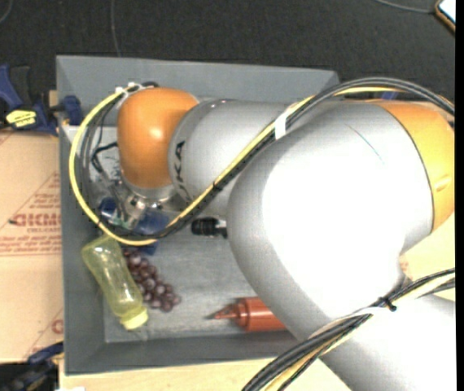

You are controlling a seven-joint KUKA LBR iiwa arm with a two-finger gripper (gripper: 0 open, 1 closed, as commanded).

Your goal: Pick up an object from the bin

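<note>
My gripper (137, 205) hangs low over the left part of the bin, mostly hidden under the wrist. Directly beneath it a small blue and green thing (110, 214) peeks out, largely covered. Just below lies a bunch of dark purple toy grapes (151, 282). A pale yellow translucent bottle (116, 285) lies slanted against the left wall, touching the grapes. I cannot make out whether anything is in the gripper.
An orange-red squeeze bottle (248, 314) with a pointed nozzle lies along the front wall, its right end under the arm. A small black thing (207, 227) sits mid-bin at the arm's edge. The arm covers the bin's right half.
</note>
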